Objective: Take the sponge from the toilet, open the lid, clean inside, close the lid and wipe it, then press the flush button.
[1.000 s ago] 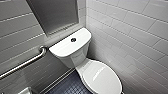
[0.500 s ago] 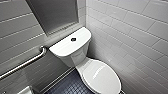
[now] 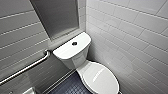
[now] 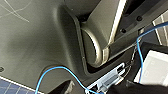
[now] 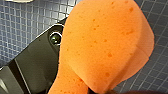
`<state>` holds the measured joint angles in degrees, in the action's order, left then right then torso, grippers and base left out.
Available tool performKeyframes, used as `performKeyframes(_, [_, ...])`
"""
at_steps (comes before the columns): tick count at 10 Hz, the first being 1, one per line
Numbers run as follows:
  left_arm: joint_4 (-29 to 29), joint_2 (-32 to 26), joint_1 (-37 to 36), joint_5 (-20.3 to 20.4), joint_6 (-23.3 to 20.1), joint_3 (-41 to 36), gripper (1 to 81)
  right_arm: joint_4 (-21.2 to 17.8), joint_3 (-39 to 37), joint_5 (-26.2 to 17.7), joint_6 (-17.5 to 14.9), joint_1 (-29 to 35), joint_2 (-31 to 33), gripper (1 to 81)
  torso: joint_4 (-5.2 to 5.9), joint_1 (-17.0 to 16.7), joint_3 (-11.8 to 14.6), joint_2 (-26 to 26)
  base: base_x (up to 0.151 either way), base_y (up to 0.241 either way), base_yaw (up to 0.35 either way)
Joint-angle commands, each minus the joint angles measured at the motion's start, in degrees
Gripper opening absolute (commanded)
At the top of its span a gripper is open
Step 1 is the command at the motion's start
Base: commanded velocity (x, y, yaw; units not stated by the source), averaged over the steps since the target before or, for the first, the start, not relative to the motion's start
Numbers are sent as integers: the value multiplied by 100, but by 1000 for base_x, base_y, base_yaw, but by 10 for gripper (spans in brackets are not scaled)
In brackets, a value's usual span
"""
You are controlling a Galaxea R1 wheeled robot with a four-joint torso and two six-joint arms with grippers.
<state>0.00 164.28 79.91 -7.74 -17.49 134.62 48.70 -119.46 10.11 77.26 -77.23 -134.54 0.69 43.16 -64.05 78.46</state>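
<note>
**Desk:** Where is the sponge [image 5: 107, 42]?

**Photographer:** In the right hand [image 5: 99, 90], which is clenched on its narrow part. The orange pad's broad rounded end points away from the grip, above the dark small-tiled floor [image 5: 22, 27].

**Desk:** And the toilet [image 3: 75, 61]?

**Photographer:** It is white and set in a tiled corner, with the lid [image 3: 100, 78] down. Its long axis runs from the tank at the wall out to the bowl's front. The dark flush button [image 3: 74, 43] sits in the middle of the tank top. A metal grab rail [image 3: 25, 68] crosses the wall beside it.

**Desk:** The left hand [image 4: 112, 78]?

**Photographer:** It is close against dark robot housing and a blue cable [image 4: 53, 72]. Clenched or released, I cannot tell.
</note>
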Motion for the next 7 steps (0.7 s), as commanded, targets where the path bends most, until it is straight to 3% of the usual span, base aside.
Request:
performKeyframes(1, [-62,-53,91,-535,0,-94,811,148,-578,176,-54,-438,-252,10,0,-345,534,-538,0,0,0])
performKeyframes(5, [-62,-70,91,-500,-8,-76,811,289,-2209,702,-71,-825,-1235,10,0,-885,1382,-1349,0,0,0])
performKeyframes(7, [-53,-70,91,-483,-8,-94,811,298,-3008,1246,-71,-1010,-1638,10,0,-1158,1805,-1758,0,0,0])
